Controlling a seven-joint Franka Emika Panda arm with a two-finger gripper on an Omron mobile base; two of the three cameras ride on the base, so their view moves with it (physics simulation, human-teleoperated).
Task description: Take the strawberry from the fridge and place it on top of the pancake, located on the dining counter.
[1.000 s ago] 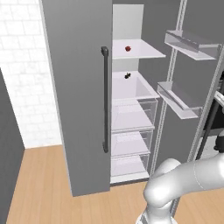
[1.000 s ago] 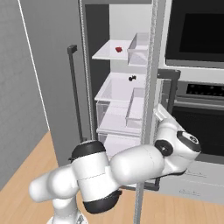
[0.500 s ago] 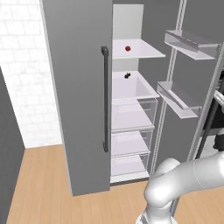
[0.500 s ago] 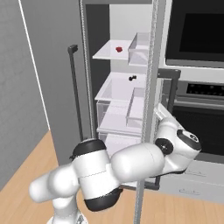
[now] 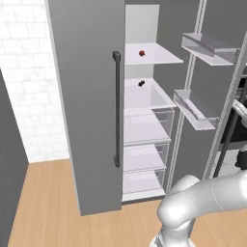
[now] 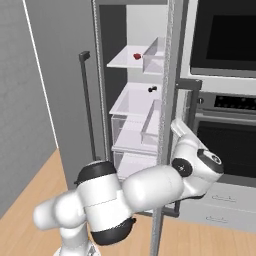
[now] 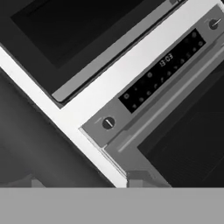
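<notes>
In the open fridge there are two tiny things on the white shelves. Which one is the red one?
The strawberry on the top shelf is red. The small lump on the shelf just below it is blackish.

fridge (image 5: 87, 96): matt grey shell, smooth; white interior
handle (image 5: 116, 108): dark bar, matt
shelves (image 5: 152, 54): smooth white, slight sheen
drawers (image 5: 147, 126): clear plastic
strawberry (image 5: 142, 53): red, glossy
floor (image 5: 46, 202): light wood planks
wall (image 5: 24, 77): white brick, matt
oven (image 6: 225, 40): dark glossy glass, brushed metal trim
</notes>
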